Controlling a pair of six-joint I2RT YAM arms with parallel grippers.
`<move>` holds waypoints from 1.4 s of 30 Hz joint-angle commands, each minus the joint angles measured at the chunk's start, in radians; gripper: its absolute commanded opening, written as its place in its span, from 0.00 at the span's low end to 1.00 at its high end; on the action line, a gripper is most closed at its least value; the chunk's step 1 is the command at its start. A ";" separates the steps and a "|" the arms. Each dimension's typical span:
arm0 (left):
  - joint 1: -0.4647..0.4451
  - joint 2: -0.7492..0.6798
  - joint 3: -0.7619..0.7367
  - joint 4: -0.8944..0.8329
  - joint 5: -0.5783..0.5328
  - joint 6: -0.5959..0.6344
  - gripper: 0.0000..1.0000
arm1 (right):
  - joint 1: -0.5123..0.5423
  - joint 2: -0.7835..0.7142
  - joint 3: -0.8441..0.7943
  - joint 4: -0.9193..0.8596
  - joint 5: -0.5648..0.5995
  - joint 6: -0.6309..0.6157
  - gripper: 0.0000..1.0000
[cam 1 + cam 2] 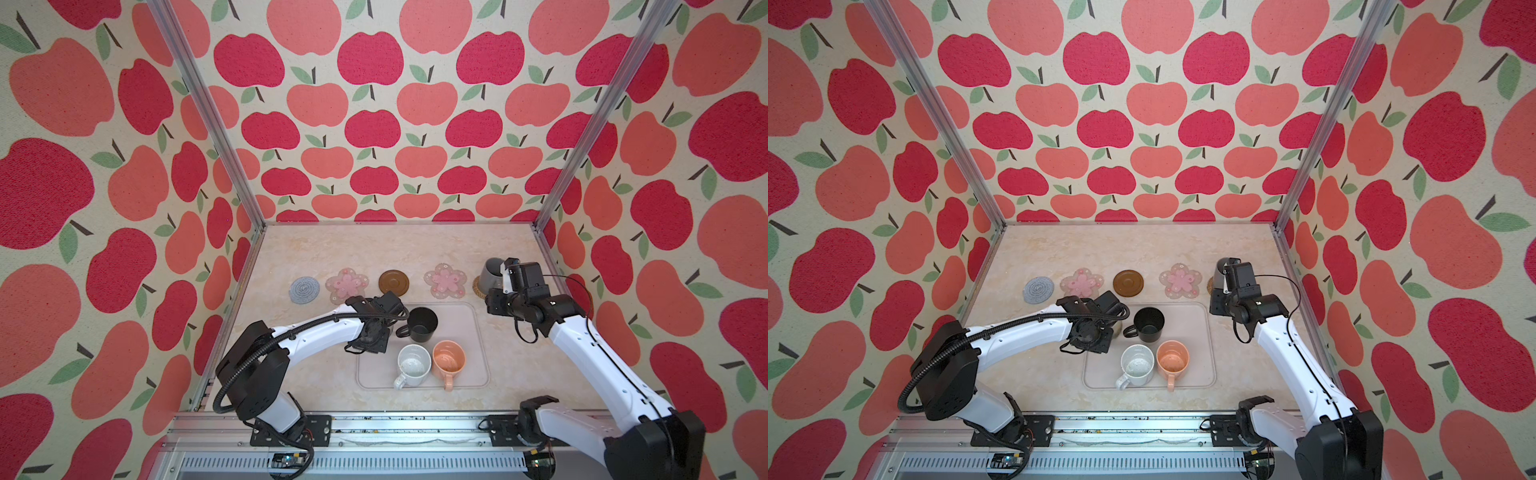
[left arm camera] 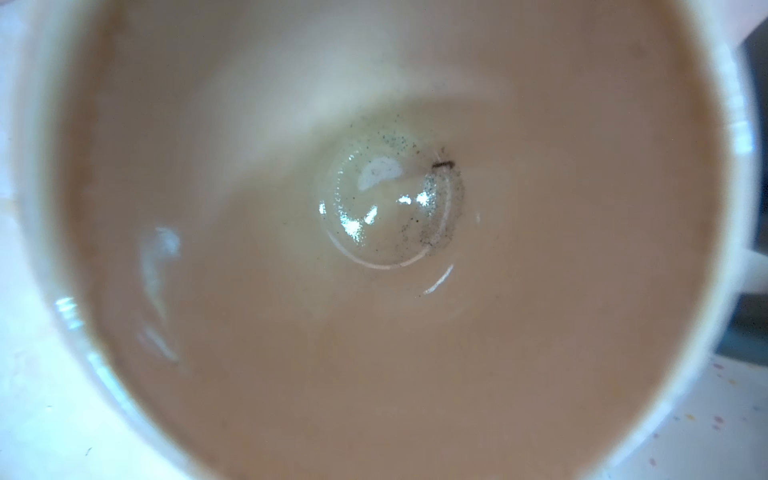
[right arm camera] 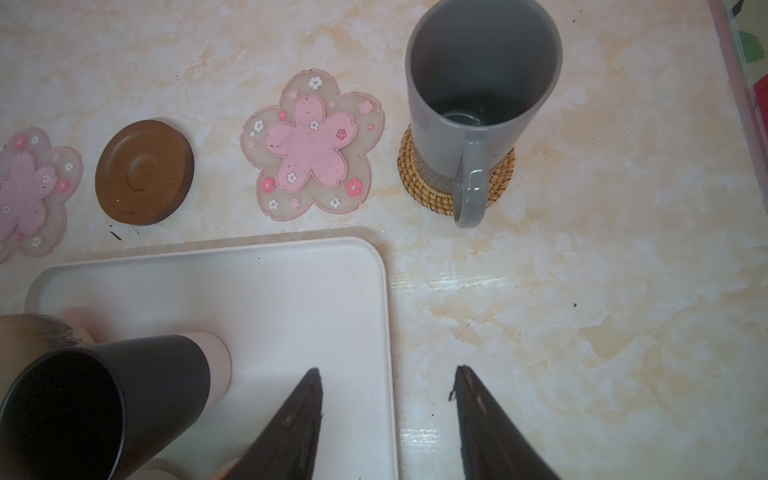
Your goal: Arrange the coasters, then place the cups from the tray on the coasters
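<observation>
Grey tall mug (image 3: 428, 124) stood upright on round woven rattan coaster (image 3: 419, 183); right fingers (image 3: 299, 424) apart; left fingers hidden, slightly apart.

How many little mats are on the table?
5, in a row behind the tray: grey round mat, pink flower mat, brown wooden mat, second pink flower mat, and woven mat under the grey mug.

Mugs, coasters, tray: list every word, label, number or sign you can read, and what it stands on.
No readable text in any view.
Black mug, white mug, peach-orange mug, grey mug: plain, no lettering.
Pink flower coasters: blossom patterns only, no words.
Tray: blank.
Circuit board at the front rail: print, if any, too small to read.
</observation>
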 commanded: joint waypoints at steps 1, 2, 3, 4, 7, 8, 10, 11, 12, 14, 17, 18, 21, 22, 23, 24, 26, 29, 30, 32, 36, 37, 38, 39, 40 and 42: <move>-0.005 -0.033 0.011 -0.017 -0.030 0.020 0.00 | 0.004 0.013 -0.011 0.007 -0.010 0.019 0.54; -0.005 -0.031 0.013 -0.019 -0.030 0.022 0.00 | 0.004 0.015 -0.011 0.007 -0.009 0.019 0.54; -0.005 -0.027 0.019 -0.023 -0.030 0.025 0.00 | 0.004 0.017 -0.013 0.009 -0.010 0.019 0.54; -0.005 -0.026 0.022 -0.027 -0.027 0.026 0.00 | 0.004 0.017 -0.012 0.011 -0.009 0.018 0.54; -0.005 -0.023 0.032 -0.034 -0.020 0.036 0.00 | 0.004 0.020 -0.019 0.020 -0.007 0.016 0.54; -0.005 -0.023 0.032 -0.031 -0.015 0.038 0.00 | 0.004 0.022 -0.021 0.023 -0.007 0.015 0.54; -0.005 -0.025 0.024 -0.021 -0.001 0.035 0.00 | 0.004 0.026 -0.024 0.028 -0.011 0.016 0.54; -0.005 -0.025 0.017 -0.013 0.012 0.032 0.00 | 0.004 0.029 -0.026 0.028 -0.013 0.015 0.54; -0.005 -0.025 0.008 -0.003 0.024 0.027 0.00 | 0.004 0.029 -0.028 0.029 -0.016 0.015 0.54; -0.007 -0.031 -0.009 0.012 0.037 0.008 0.00 | 0.004 0.029 -0.031 0.027 -0.021 0.015 0.54; -0.007 -0.049 -0.023 0.024 0.044 -0.023 0.03 | 0.004 0.021 -0.036 0.025 -0.016 0.015 0.54; -0.007 -0.059 -0.026 0.026 0.045 -0.030 0.07 | 0.004 0.019 -0.035 0.026 -0.015 0.015 0.54; -0.007 -0.090 -0.029 0.025 0.041 -0.037 0.19 | 0.004 0.014 -0.032 0.024 -0.019 0.018 0.54; -0.007 -0.099 -0.028 0.020 0.036 -0.037 0.21 | 0.004 0.013 -0.031 0.024 -0.020 0.019 0.54; -0.007 -0.109 -0.026 0.012 0.028 -0.041 0.23 | 0.004 0.011 -0.030 0.024 -0.021 0.021 0.54; -0.005 -0.117 -0.020 0.000 0.023 -0.043 0.25 | 0.004 0.009 -0.030 0.023 -0.022 0.022 0.54; -0.005 -0.129 -0.003 -0.031 0.015 -0.044 0.30 | 0.004 0.004 -0.031 0.023 -0.022 0.023 0.54; -0.005 -0.135 0.007 -0.052 0.014 -0.037 0.30 | 0.004 0.000 -0.035 0.029 -0.017 0.025 0.54; -0.004 -0.134 0.004 -0.051 0.018 -0.036 0.30 | 0.004 -0.001 -0.037 0.031 -0.019 0.028 0.54; -0.002 -0.117 -0.001 -0.056 0.028 -0.036 0.30 | 0.004 0.000 -0.043 0.033 -0.024 0.032 0.54; -0.005 -0.104 0.002 -0.072 0.026 -0.063 0.29 | 0.004 0.001 -0.050 0.037 -0.021 0.030 0.55; -0.004 -0.107 -0.001 -0.067 0.024 -0.068 0.29 | 0.004 0.003 -0.049 0.039 -0.021 0.027 0.55; -0.004 -0.109 -0.005 -0.058 0.025 -0.071 0.29 | 0.004 0.007 -0.048 0.041 -0.021 0.025 0.55; -0.002 -0.109 -0.007 -0.053 0.027 -0.073 0.29 | 0.004 0.009 -0.045 0.040 -0.022 0.023 0.55; -0.002 -0.106 -0.008 -0.045 0.027 -0.075 0.28 | 0.004 0.014 -0.041 0.040 -0.024 0.023 0.55; -0.001 -0.093 -0.011 -0.025 0.027 -0.078 0.27 | 0.004 0.019 -0.040 0.042 -0.028 0.022 0.55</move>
